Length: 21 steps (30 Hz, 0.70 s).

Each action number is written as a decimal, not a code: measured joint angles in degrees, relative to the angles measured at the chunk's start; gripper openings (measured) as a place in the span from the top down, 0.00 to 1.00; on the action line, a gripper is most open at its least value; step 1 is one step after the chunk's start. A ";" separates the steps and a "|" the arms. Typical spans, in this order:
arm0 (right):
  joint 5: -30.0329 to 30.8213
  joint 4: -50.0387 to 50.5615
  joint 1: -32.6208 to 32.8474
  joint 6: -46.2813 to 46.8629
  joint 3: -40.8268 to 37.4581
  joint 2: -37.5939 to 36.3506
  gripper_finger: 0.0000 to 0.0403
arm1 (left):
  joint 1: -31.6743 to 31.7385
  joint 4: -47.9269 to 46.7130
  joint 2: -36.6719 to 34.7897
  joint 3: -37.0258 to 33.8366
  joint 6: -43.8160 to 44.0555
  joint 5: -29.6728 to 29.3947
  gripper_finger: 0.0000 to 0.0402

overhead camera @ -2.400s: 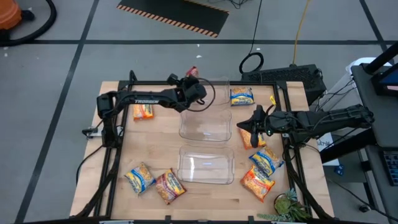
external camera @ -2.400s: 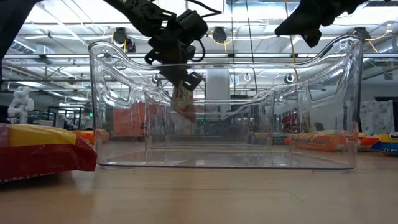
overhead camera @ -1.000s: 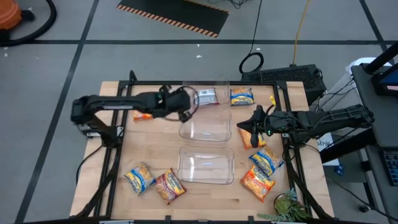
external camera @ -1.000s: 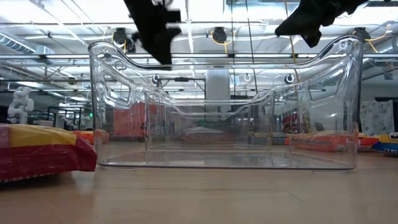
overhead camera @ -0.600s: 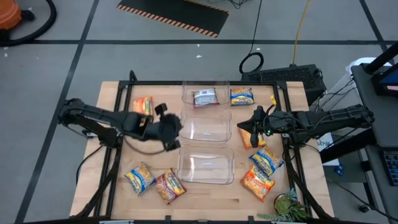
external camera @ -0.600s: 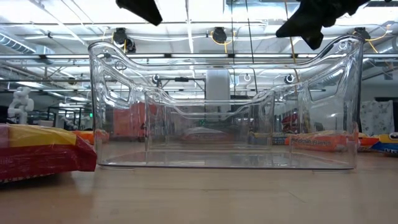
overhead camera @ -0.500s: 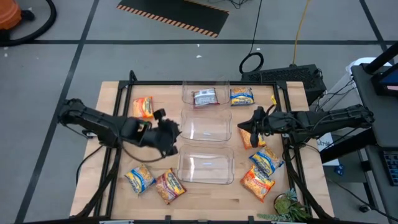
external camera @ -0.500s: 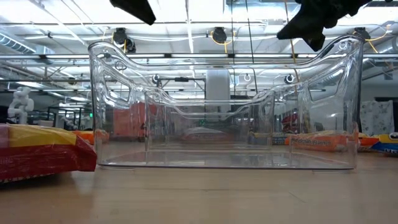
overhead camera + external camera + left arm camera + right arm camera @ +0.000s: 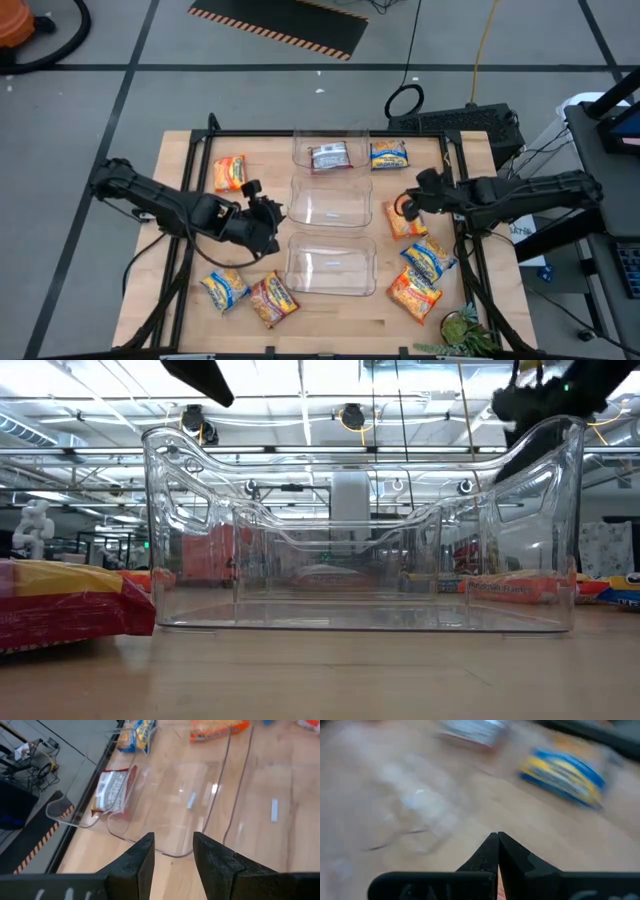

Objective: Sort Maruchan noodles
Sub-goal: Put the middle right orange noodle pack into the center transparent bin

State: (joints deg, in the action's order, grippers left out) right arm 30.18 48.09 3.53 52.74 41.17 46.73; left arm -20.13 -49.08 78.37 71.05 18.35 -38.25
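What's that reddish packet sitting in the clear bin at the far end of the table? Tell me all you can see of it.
The reddish-brown packet is a small, flat, glossy rectangular wrapper with a pale grey-white printed panel across its middle and darker red ends. It lies flat on the floor of the farthest clear bin, alone in it. The left wrist view shows it near one bin wall. No gripper touches it.

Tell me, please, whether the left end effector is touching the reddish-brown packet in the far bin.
Apart. The high view shows the left end effector beside the middle bin, with the reddish-brown packet lying well away in the far bin.
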 joint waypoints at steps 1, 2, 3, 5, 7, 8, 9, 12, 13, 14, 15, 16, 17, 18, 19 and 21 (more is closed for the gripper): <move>-0.02 2.49 -0.64 3.02 0.00 0.45 1.00 | 0.07 0.03 -0.03 0.00 0.00 -0.34 0.65; -0.18 4.66 -1.24 5.37 0.00 1.12 1.00 | 0.19 -0.03 0.02 0.00 -0.01 -0.36 0.65; -0.58 6.67 -1.65 7.33 0.00 1.86 0.99 | 0.24 -0.09 0.13 0.00 0.03 -0.34 0.65; -1.89 8.99 -2.19 10.63 -0.33 3.31 0.97 | 0.23 -0.12 0.13 0.00 0.11 -0.36 0.65; -3.23 8.33 -2.60 12.96 -1.58 4.75 0.93 | 0.23 -0.10 0.08 0.00 0.13 -0.38 0.65; -3.77 7.43 -2.83 13.80 -2.33 5.43 0.90 | 0.23 -0.08 0.09 0.00 0.13 -0.37 0.65; -4.53 6.10 -3.10 14.13 -3.13 6.15 0.87 | 0.23 -0.06 0.10 0.00 0.13 -0.36 0.65; -6.08 3.06 -4.51 14.74 -4.94 8.43 0.78 | 0.23 0.05 0.10 0.00 0.13 -0.79 0.65; -6.28 2.64 -5.11 14.71 -5.15 9.13 0.74 | 0.23 0.07 0.10 0.00 0.13 -0.80 0.65; -6.27 2.50 -5.66 14.68 -5.18 9.80 0.71 | 0.23 0.07 0.10 0.00 0.13 -0.80 0.65; -6.19 2.47 -6.17 14.55 -5.18 10.39 0.68 | 0.23 0.07 0.10 0.00 0.08 -0.80 0.65; -6.09 2.41 -6.73 14.46 -5.18 10.99 0.65 | 0.23 0.09 0.10 0.00 -0.16 -0.82 0.65; -5.78 2.24 -7.25 14.31 -5.18 11.49 0.62 | 0.23 0.09 0.10 0.00 -0.24 -0.82 0.65; -4.84 1.95 -7.74 14.26 -5.18 11.96 0.60 | 0.23 0.09 0.10 0.00 -0.24 -0.82 0.65; -4.06 1.45 -8.20 14.24 -5.20 12.45 0.58 | 0.25 0.12 0.10 0.00 -0.27 -0.82 0.65; -3.17 -0.48 -8.95 14.03 -5.61 13.48 0.56 | 0.58 0.76 0.10 0.00 -0.73 -0.82 0.65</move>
State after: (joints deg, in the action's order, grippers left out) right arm 27.01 47.61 -5.42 66.77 35.56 60.21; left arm -19.55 -48.32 78.48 71.05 17.62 -39.07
